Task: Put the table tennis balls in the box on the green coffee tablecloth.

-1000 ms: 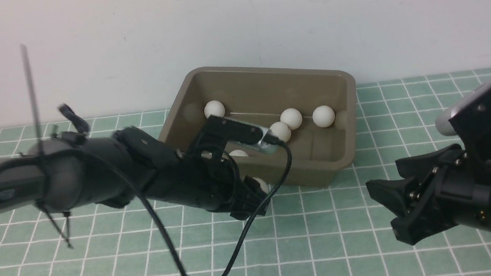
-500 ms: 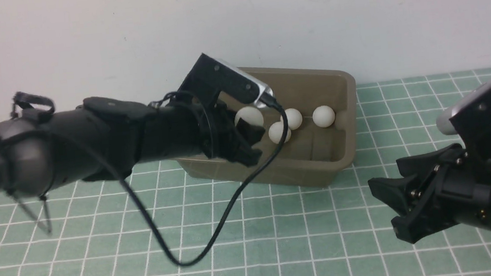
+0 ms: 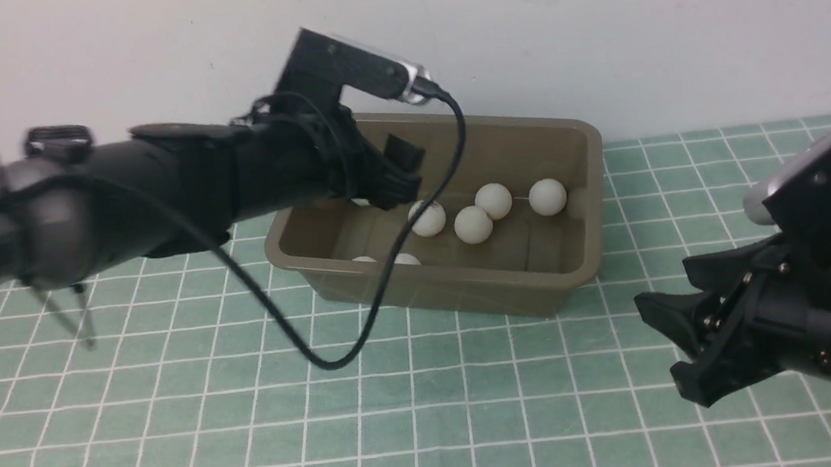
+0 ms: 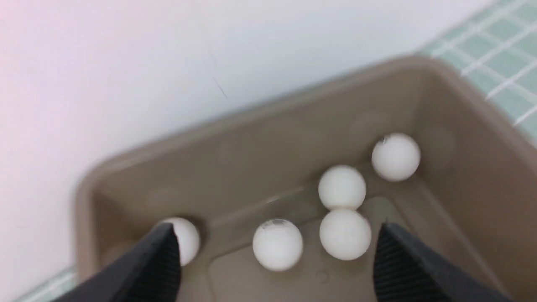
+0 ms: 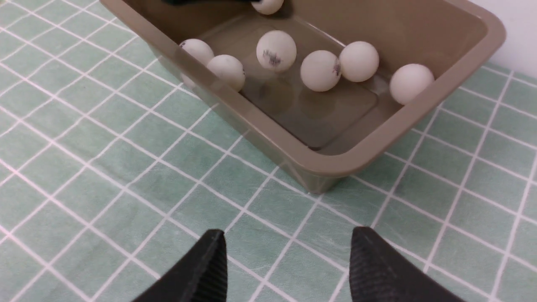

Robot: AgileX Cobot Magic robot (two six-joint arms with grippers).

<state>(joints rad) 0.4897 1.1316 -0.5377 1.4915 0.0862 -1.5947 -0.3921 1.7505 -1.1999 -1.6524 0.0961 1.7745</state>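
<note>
The left claw stands released over the box, its fingers spread wide with nothing between them. Half a second ago it clasped a ball just above the box; that ball now lies free inside, beside the others. The left arm reaches in from the left, nearly level, its wrist camera tipped up against the wall and its cable looping down over the near rim. It stands much higher than before.

Seven balls show in the right wrist view: two against the near wall, three clustered mid-floor, one near the right end, one at the far wall under the left claw.

The right claw hangs well above the cloth, right of and nearer than the box, pointing left. Its fingers are apart and empty. It has edged slightly rightward since the earlier frame.
</note>
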